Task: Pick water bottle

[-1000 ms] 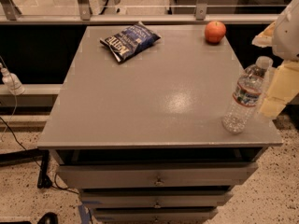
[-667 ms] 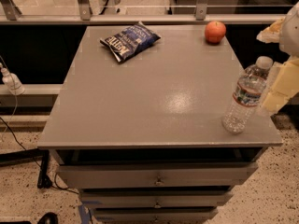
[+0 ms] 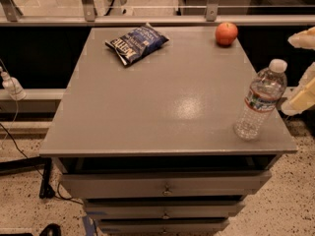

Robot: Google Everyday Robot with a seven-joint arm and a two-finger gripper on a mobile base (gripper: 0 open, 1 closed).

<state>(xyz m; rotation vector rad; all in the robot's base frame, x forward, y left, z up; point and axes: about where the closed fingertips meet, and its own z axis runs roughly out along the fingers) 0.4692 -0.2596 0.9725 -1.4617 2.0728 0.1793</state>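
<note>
At the front right corner of the table — water bottle [image 3: 259,103]: stands upright, white cap on top, label band around its upper body; clear ribbed base close to the front edge and the right edge.
Gripper [image 3: 290,75]: at the right border of the view, just beside the bottle and not touching it; only two pale fingers [image 3: 301,96] show, one high near cap level, one lower beside the label, well apart with nothing between them — spread wide, holding nothing.
Cut off: the wrist and arm lie past the right border; how the fingers join cannot be seen.
Table [image 3: 172,107]: grey flat top with a soft glare patch near the middle.
Chip bag [image 3: 137,43]: dark blue, lying flat toward the back left, turned at an angle; its lettering is too blurred to read.
Apple [image 3: 226,33]: red-orange, at the back right, well apart from the bottle.
Drawers [image 3: 165,187]: stacked under the top, small knobs at centre; the lowest is cut by the bottom border.
Left side: a white bottle [image 3: 11,85] with a dark cable trailing down to the speckled floor [image 3: 295,215]; where it leads is out of view.
</note>
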